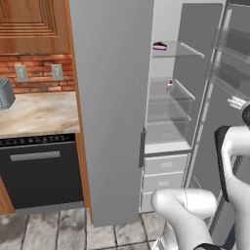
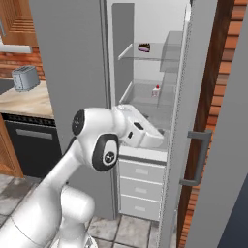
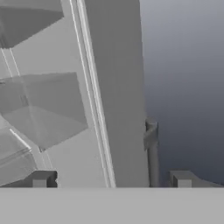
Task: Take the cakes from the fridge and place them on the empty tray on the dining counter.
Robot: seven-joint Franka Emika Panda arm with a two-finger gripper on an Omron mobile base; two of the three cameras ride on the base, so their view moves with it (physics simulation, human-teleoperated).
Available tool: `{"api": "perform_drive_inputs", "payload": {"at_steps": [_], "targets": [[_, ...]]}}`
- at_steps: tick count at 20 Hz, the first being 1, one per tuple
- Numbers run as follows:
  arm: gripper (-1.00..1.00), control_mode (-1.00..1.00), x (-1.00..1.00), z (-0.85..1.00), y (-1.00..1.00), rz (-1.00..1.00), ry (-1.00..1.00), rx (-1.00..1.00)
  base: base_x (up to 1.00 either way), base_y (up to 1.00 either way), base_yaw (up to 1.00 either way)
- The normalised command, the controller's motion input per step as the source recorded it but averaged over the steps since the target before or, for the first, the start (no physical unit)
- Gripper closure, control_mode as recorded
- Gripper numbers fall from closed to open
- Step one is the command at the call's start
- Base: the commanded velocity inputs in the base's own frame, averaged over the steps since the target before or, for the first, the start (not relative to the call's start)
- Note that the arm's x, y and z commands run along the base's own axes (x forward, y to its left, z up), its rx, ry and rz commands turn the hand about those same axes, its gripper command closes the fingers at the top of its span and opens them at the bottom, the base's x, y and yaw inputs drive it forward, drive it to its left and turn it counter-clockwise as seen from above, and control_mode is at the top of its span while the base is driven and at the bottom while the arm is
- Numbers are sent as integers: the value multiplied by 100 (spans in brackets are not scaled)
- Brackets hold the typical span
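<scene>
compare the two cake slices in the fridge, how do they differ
The dark chocolate brown cake slice sits on the upper clear glass shelf; the white cake slice with a red top sits one shelf lower. The brown one looks low and wide, the white one narrower and taller. Both are small, lie near the back of the open grey fridge, and are untouched.

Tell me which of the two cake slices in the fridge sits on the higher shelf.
The dark chocolate slice sits on the upper glass shelf; the white slice with a red top stands one shelf lower.
</scene>
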Motion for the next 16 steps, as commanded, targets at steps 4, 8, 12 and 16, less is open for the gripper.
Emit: {"api": "perform_drive_inputs", "payload": {"at_steps": [4,8,12,16], "targets": [[-100,-100,-44,85,56,15,58,-16,0,0,0],[-100,-100,-26,28,63,17,29,0,0,0,0],[-100,-100,-8,-15,70,16,-9,0,0,0,0],[-100,-100,0,-13,51,11,-3,0,0,0,0]]}}
